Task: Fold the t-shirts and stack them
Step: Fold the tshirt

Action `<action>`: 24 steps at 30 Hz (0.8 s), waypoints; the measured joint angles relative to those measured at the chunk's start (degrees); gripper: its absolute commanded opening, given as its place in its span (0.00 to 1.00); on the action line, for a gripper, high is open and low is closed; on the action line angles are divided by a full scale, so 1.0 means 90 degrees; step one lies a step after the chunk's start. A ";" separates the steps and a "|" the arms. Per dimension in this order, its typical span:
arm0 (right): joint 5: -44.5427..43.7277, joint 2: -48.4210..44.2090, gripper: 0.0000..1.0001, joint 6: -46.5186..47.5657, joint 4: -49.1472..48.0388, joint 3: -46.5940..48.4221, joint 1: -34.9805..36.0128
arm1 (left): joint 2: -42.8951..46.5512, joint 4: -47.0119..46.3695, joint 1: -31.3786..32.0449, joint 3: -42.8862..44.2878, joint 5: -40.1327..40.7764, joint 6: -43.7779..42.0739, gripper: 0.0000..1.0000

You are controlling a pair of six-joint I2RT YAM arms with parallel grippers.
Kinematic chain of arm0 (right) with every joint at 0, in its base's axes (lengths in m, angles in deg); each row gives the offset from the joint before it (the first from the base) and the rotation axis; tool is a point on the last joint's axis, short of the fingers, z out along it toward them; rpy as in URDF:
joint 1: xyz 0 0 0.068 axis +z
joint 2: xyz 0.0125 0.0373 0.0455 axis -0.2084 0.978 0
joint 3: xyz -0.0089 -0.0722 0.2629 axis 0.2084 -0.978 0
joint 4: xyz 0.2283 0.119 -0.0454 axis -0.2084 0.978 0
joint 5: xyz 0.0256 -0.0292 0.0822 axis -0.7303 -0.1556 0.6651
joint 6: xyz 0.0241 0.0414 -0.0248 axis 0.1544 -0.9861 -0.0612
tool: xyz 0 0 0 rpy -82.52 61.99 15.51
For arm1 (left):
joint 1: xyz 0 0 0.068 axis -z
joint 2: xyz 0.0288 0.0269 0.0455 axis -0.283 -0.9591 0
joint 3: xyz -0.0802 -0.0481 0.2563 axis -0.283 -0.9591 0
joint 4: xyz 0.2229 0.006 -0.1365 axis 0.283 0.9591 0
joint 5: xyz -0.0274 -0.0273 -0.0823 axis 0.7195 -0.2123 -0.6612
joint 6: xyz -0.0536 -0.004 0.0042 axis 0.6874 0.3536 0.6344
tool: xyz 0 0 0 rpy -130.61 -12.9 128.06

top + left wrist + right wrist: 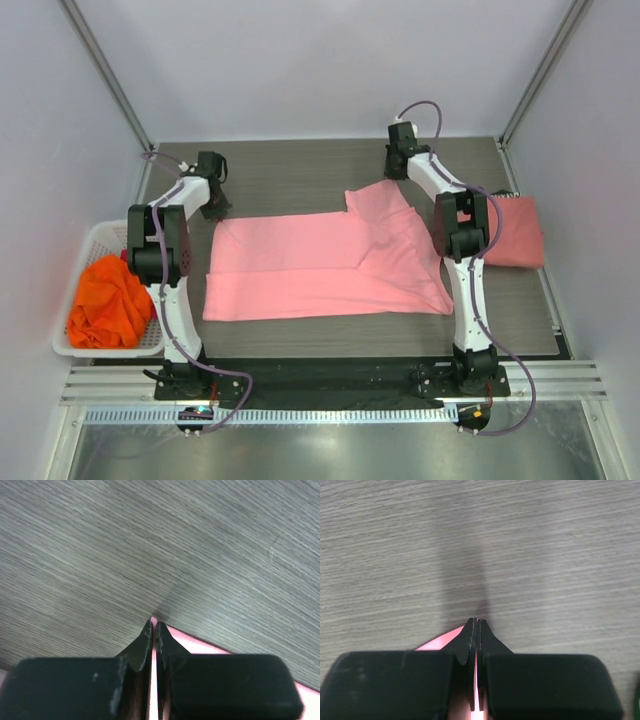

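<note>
A light pink t-shirt [320, 265] lies spread flat on the grey table, with its right part folded over at an angle. My left gripper [215, 205] is at the shirt's far left corner, and in the left wrist view [153, 625] it is shut on pink cloth [200, 645]. My right gripper [396, 168] is at the shirt's far right edge, and in the right wrist view [476, 622] it is shut on pink cloth [437, 641]. A folded salmon-red t-shirt [515, 232] lies at the right. A crumpled orange t-shirt [108, 300] lies in the basket.
A white lattice basket [95, 235] stands at the table's left edge. The table [300, 170] has metal frame posts at its far corners and a rail along the near edge.
</note>
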 measured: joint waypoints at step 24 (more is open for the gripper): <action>0.0321 -0.3628 0.01 -0.0231 -0.0228 -0.3247 -0.0080 | 0.2480 -0.1515 0.0223 -0.2344 0.0083 -0.0158 0.00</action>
